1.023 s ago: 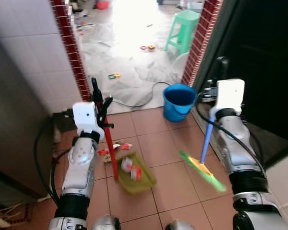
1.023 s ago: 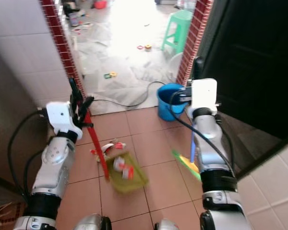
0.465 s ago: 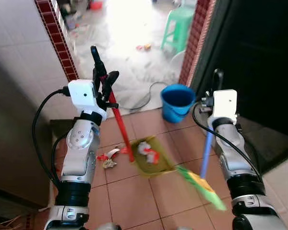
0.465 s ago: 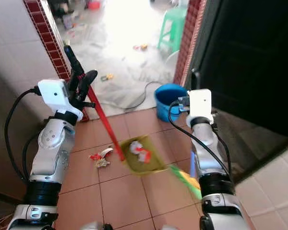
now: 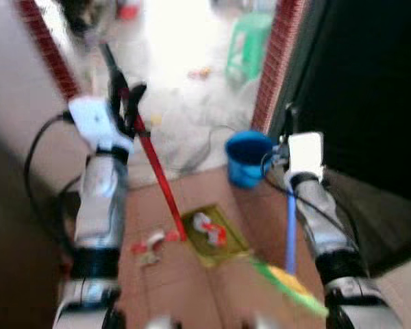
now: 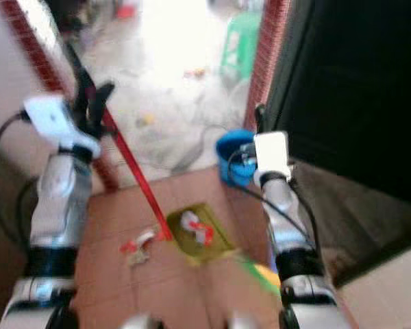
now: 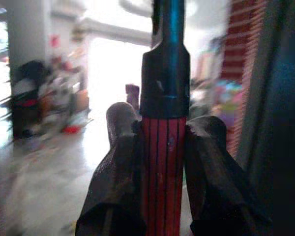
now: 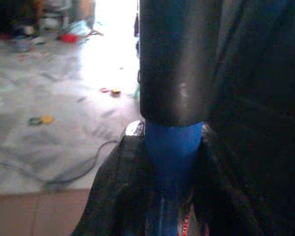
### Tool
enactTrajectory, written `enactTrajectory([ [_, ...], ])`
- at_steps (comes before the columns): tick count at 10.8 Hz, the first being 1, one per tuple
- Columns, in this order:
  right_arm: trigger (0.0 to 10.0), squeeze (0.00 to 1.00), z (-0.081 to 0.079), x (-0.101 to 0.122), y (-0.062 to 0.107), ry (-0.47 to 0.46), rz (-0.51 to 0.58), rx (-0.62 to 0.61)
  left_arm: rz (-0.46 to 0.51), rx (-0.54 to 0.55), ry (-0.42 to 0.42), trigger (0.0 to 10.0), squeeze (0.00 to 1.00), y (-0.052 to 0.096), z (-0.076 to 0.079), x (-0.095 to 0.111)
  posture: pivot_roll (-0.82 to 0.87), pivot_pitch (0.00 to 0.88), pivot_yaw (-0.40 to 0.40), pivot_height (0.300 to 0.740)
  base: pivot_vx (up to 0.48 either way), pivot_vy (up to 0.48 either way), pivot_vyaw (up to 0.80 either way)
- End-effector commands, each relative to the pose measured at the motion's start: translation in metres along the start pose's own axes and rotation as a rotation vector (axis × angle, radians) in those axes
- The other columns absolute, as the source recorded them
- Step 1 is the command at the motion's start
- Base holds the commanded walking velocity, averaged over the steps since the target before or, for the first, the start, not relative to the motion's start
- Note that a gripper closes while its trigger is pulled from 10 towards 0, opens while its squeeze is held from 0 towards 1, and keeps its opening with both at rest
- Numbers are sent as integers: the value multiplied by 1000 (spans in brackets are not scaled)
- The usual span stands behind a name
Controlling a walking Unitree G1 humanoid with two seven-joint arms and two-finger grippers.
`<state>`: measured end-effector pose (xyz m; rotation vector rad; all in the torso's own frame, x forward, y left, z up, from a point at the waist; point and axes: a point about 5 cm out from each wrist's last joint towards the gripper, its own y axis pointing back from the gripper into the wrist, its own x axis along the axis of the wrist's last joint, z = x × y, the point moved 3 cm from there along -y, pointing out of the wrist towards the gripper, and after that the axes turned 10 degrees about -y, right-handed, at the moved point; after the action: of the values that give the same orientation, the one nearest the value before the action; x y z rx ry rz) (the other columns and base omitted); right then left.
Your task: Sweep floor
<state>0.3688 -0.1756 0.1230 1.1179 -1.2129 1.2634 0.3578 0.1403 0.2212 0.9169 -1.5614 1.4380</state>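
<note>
Above terracotta tiles (image 5: 192, 288), flat green dustpan (image 5: 216, 236)

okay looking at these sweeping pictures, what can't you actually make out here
- What the scraps in the dustpan are: motion blur in both eye views.
- The litter beside the dustpan: too smeared to identify.
- The broom head: bristles blurred into a streak.
- Inside the blue bucket: blurred, and its wall hides the contents.
- Small bits on the pale floor beyond the doorway: glare and blur.
</note>
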Motion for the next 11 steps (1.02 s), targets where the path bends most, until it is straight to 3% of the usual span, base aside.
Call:
enactTrajectory([
  [1, 10000, 0, 11, 7, -1, 13, 29, -25, 109, -31, 14, 10000, 0, -9, 10, 27, -91, 0, 44, 740, 480, 0, 0],
  [3, 10000, 0, 9, 6, -2, 18, 30, -14, 109, 6, 60, 10000, 0, -15, -4, 28, -90, 0, 39, 740, 480, 0, 0],
  [5, 10000, 0, 7, 7, -3, 22, 33, -2, 165, 39, 93, 10000, 0, -26, -10, 46, -94, 0, 36, 740, 480, 0, 0],
  [7, 10000, 0, 6, 8, -4, 27, 38, 3, 204, 46, 103, 10000, 0, -31, -8, 59, -96, 0, 36, 740, 480, 0, 0],
  [11, 10000, 0, 2, 6, -4, 18, 37, 14, 176, 31, 85, 10000, 0, -30, 4, 49, -98, 0, 44, 740, 480, 0, 0],
])
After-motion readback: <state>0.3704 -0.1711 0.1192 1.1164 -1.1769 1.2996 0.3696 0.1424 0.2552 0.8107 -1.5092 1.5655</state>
